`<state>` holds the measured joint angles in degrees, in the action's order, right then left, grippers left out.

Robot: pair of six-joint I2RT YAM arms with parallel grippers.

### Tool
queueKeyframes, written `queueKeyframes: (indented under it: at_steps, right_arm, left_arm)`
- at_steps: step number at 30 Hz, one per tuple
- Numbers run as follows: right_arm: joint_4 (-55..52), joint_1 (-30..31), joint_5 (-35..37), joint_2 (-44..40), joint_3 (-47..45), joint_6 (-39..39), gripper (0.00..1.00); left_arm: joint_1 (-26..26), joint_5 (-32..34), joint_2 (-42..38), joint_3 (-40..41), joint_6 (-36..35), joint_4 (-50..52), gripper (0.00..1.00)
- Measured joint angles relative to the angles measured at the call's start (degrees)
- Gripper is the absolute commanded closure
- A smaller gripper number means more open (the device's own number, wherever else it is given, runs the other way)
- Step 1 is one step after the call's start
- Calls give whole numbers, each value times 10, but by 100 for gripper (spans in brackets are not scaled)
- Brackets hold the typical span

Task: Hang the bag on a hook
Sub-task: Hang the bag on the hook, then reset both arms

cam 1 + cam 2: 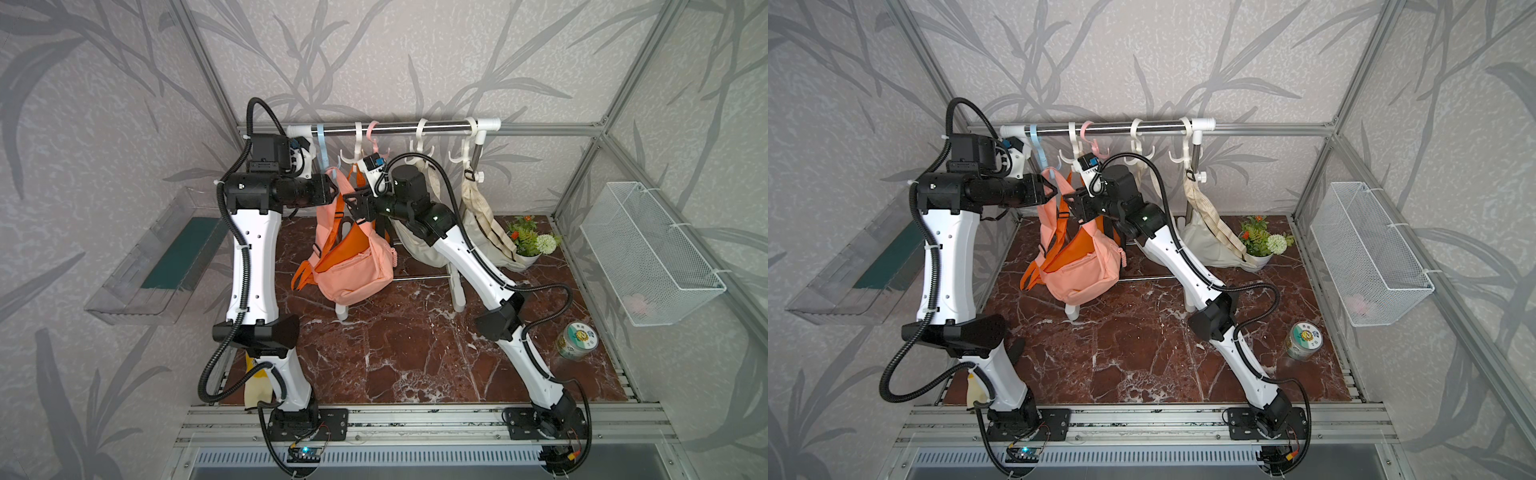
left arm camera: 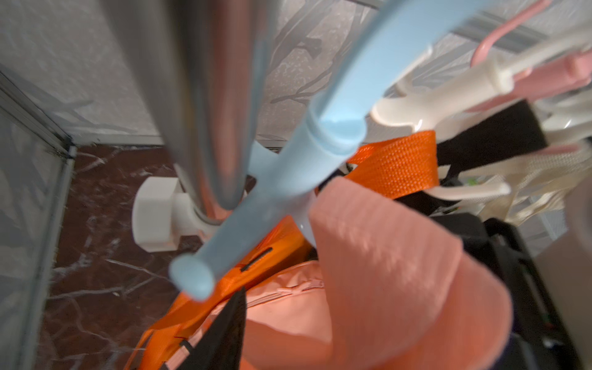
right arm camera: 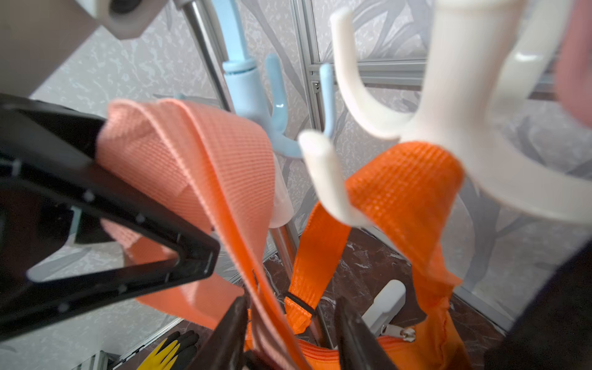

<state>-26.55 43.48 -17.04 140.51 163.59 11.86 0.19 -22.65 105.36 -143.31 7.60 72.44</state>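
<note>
Three leaf-patterned walls [image 1: 415, 62]; marble tabletop [image 1: 395, 357] beneath bag [image 1: 353, 266]

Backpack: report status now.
Right gripper open, strap between jaws; left gripper unclear. Backpack hanging, orange strap on white hook. Pink strap by blue hook, hooking unclear.

Off-task items, marble worktop [image 1: 395, 353]
Flower pot [image 1: 527, 254] at back right corner; round tin [image 1: 577, 340] near right edge; wire basket [image 1: 648, 257] beyond it.

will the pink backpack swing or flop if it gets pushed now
Probably floppy: the backpack sags in soft folds. Likely to swing, since it hangs by an orange strap over a white hook. Seems light, looking unstuffed.
</note>
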Motion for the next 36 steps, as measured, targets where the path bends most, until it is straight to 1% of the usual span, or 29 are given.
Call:
queueKeyframes:
  at_steps: [1, 2, 3, 6, 7, 10, 14, 16, 17, 19, 21, 22, 24, 26, 28, 30, 33, 36]
  right_arm:
    - [-5, 0, 0, -2, -1, -3, 37]
    - [-12, 0, 0, -6, -2, -8, 33]
    - [-19, 0, 0, -10, -3, -12, 23]
    - [-36, 0, 0, -30, -12, -31, 9]
    - [-41, 0, 0, -39, -19, -37, 1]
    - [-55, 0, 1, -79, -50, -59, 1]
    - [-76, 1, 16, -151, -116, -101, 1]
    - [-74, 2, 29, -211, -188, -122, 1]
    - [-65, 2, 37, -252, -245, -133, 1]
    - [-23, 3, 60, -345, -389, -150, 1]
    - [36, 3, 87, -452, -559, -163, 1]
    - [59, 0, 102, -499, -633, -167, 1]
    - [84, -11, 122, -578, -747, -169, 1]
    - [90, -40, 137, -630, -822, -160, 1]
    - [106, -82, 158, -666, -885, -149, 1]
    - [137, -132, 181, -702, -971, -139, 1]
    - [181, -199, 219, -735, -1097, -129, 1]
    - [249, -237, 265, -746, -1211, -128, 1]
  left_arm:
    - [0, 1, -2, 3, -3, -3, 7]
    - [0, 2, -7, 9, -2, -8, 2]
    - [0, 3, -13, 17, -2, -14, 1]
    - [0, 4, -49, 63, -4, -46, 1]
    - [0, 4, -67, 87, -5, -63, 1]
    - [1, 6, -146, 188, -5, -132, 1]
    - [2, 16, -268, 344, -9, -254, 1]
    - [2, 30, -334, 433, -15, -326, 1]
    - [2, 37, -372, 486, -19, -370, 1]
    - [2, 50, -440, 584, -25, -442, 1]
    - [2, 68, -506, 675, -31, -501, 1]
    - [2, 77, -527, 704, -33, -520, 1]
    - [2, 97, -569, 770, -35, -567, 1]
    - [2, 114, -607, 842, -35, -617, 1]
    - [2, 134, -641, 920, -34, -669, 1]
    - [2, 151, -660, 999, -28, -718, 1]
    - [2, 161, -653, 1085, -19, -774, 1]
    - [2, 176, -633, 1163, -16, -833, 1]
